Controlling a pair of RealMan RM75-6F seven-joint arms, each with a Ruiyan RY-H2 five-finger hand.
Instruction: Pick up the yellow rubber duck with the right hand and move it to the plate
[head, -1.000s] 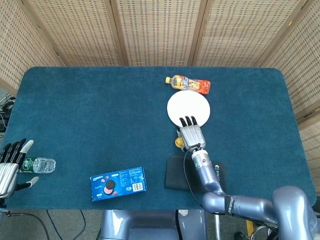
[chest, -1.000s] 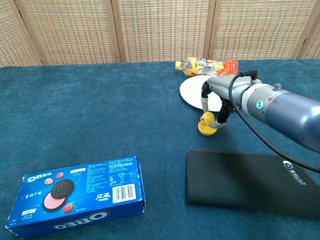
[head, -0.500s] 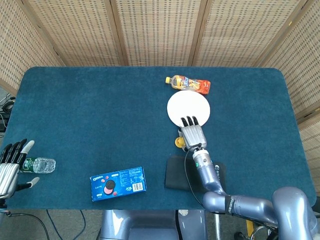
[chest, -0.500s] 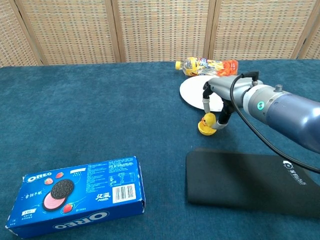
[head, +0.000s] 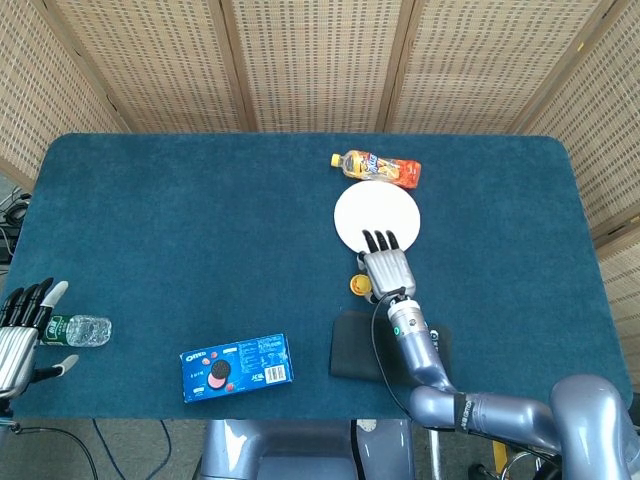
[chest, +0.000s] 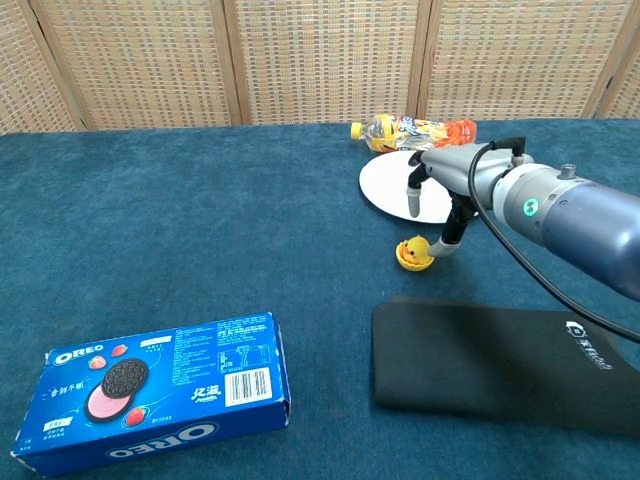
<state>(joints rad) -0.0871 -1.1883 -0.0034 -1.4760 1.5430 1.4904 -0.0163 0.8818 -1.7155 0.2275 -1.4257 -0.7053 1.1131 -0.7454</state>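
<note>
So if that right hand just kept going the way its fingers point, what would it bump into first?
Probably the white plate: the right hand's fingertips already reach its near edge. Beyond that lies the orange drink bottle. Height above the plate is unclear.

You had one small yellow rubber duck (chest: 414, 254), one round white plate (head: 376, 216) and two plastic bottles: an orange-labelled drink bottle (head: 377, 167) lying by the plate and a clear water bottle (head: 78, 330) at the bench's near left edge. There was one blue Oreo biscuit box (chest: 158, 385) and one flat black pad (chest: 500, 366). Two robot hands showed, the left hand (head: 20, 335) and the right hand (head: 386, 272).
</note>
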